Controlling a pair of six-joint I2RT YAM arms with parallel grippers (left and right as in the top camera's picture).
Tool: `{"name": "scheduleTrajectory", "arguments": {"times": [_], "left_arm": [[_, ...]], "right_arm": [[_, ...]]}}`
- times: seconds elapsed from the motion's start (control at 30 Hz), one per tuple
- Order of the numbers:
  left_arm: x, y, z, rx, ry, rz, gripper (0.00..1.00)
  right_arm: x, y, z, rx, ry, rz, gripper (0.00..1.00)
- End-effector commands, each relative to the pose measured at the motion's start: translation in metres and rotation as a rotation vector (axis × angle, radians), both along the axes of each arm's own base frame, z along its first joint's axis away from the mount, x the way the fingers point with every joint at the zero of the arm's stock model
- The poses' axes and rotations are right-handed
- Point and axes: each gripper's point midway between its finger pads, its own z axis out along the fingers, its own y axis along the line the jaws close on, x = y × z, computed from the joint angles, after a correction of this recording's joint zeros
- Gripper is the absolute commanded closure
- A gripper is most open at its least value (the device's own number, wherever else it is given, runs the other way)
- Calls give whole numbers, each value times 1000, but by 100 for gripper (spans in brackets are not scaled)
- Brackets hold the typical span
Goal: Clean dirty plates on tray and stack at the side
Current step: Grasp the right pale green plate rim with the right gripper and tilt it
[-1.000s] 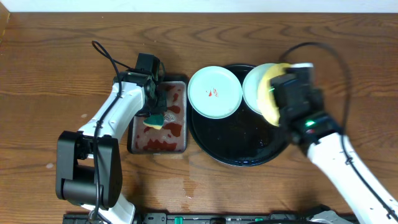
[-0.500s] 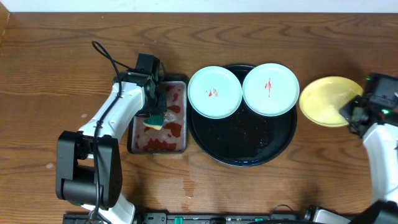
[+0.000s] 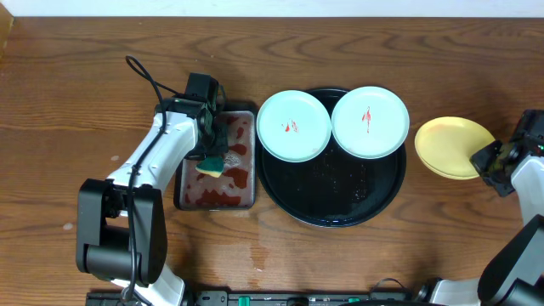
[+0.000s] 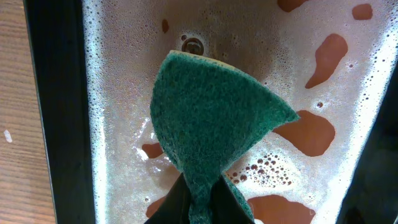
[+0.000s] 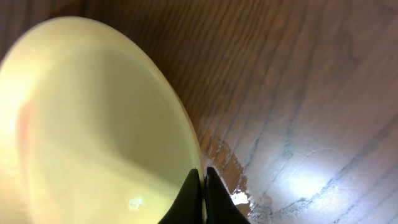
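**Counting three plates: two on the tray, one out above the table**

I count three plates, one tray, one pan and one sponge.

The tray [image 3: 331,202] sits mid-table and is black and round. Two pale blue plates rest side by side along its far edge. The left blue plate [image 3: 294,126] overhangs the tray's left rim, and the right blue plate [image 3: 370,121] lies over its far right part. Each carries a small red smear near its middle.

The third, the yellow plate [image 3: 455,146], is held above the bare table [image 3: 68,102] to the right of the tray and apart from it. My right gripper [image 5: 202,186] is at its near right edge. Its two fingers are almost together, with the thin rim pinched between them. I see no sauce on this plate from overhead.

On the left, my left gripper [image 4: 199,196] is clamped tight on the one green sponge [image 4: 211,118]. It holds the sponge over the metal pan [image 3: 180,194], which has foam and red patches in it. The pan lies just left of the tray.
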Motion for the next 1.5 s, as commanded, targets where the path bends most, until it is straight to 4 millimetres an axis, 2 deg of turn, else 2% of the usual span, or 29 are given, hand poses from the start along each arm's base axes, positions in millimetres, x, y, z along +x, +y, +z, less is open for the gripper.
{"name": "scheduleTrajectory", "arguments": {"times": [0.0,0.03,0.1,0.27,0.37,0.53,0.73,0.93,1.1,1.2,1.33,1.37,1.47], "left_arm": [[-4,2,-4,7,18,-9,93],[-4,2,-4,7,18,-9,93],[-3,2,-4,7,17,-9,93],[-4,2,-4,7,18,-8,93],[-4,2,-4,7,18,-8,93],[-4,2,-4,7,18,-8,92],[-4,2,-4,7,21,-8,93],[-4,2,-4,7,21,-8,93],[-4,2,-4,7,21,-8,93],[-4,2,-4,7,21,-8,93],[-4,2,-4,7,21,-8,93],[-4,2,-4,7,21,-8,93],[-4,2,-4,7,21,-8,93]], "right_arm": [[12,-1,7,8,-47,29,79],[16,2,8,20,-65,46,69],[30,15,12,66,-124,140,63],[71,69,34,192,-331,478,58],[81,97,42,195,-362,632,57],[90,139,42,111,-334,860,55],[96,144,30,-75,-216,881,57],[103,166,8,-55,-194,933,59],[108,170,-17,-21,-169,911,62],[111,172,-25,3,-172,882,71],[113,172,-20,6,-190,868,96],[114,171,-18,1,-196,865,99],[115,167,-3,-17,-223,861,99]]}}
